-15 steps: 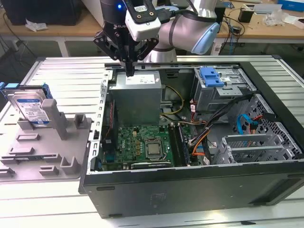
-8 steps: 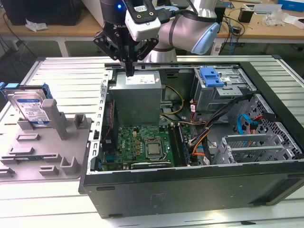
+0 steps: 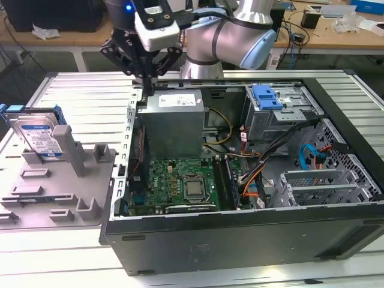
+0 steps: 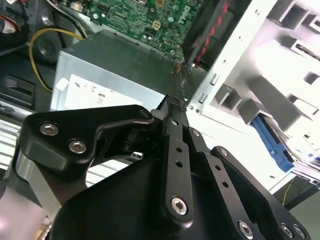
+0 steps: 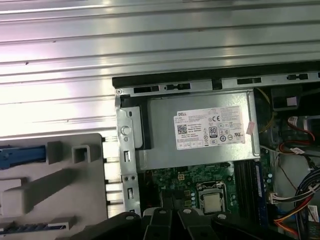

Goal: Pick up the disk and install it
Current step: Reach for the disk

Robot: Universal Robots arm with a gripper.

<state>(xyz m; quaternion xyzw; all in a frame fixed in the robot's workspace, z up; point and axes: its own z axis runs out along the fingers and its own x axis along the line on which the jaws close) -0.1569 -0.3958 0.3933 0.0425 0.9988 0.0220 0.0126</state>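
Our gripper [image 4: 176,103], pressed together on nothing, hangs over the computer case's [image 3: 240,240] edge by the power supply [image 3: 174,123], and we see the disk [image 3: 37,137] upright in the grey holder [image 3: 60,198] beside the case, on the exterior view's left.

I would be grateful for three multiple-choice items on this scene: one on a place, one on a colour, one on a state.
1. Where is the disk? A standing in the grey fixture beside the computer case. B in the drive bay. C on the motherboard.
2. Its carrier is: A red. B blue. C yellow.
3. The claw holds: A the disk. B a cable. C nothing.
Answers: A, it stands outside the case; B, blue edges frame it; C, it is shut with nothing in it.
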